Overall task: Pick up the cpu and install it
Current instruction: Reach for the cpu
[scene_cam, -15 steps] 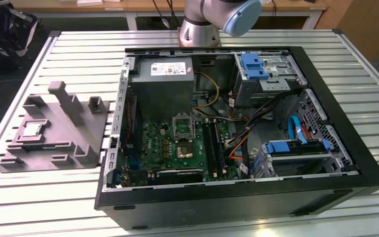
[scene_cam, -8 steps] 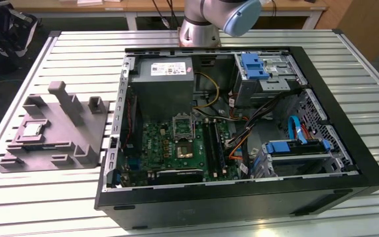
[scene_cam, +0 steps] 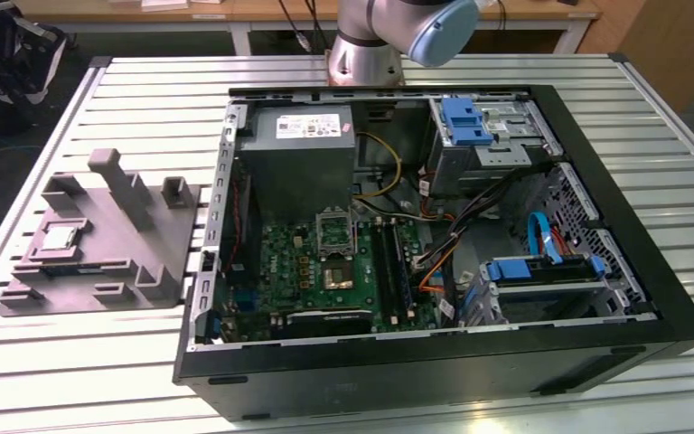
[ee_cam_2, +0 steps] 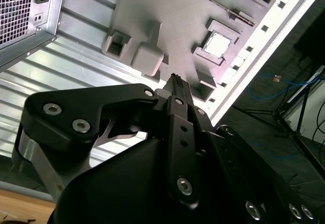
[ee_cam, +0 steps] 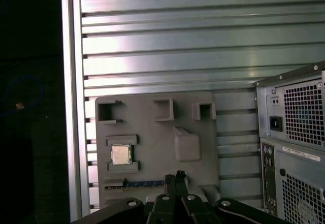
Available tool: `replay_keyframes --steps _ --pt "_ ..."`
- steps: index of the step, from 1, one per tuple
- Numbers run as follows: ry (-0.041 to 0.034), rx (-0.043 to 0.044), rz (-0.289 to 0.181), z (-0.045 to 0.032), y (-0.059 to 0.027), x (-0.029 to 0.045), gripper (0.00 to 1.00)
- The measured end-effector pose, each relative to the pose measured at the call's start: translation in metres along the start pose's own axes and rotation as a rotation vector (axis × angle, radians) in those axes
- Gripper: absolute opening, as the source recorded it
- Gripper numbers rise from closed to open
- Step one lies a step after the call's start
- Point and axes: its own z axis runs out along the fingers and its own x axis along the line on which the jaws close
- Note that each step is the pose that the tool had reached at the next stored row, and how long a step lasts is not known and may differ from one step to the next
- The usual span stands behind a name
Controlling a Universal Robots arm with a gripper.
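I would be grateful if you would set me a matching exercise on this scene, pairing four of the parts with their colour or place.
Things:
1. cpu
2. power supply
3. motherboard
4. drive caddies

Descriptions:
A. grey metal box with a white label
B. blue plastic
C. sits in a recess of the grey tray, outside the computer case
D. green board lying flat inside the case

Pairs: 1-C, 2-A, 3-D, 4-B
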Motion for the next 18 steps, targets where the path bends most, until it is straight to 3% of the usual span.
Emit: replay_keyframes --steps 18 --pt "0.0003 0.0000 0.000 0.0008 -0.0005 0.0066 0.11"
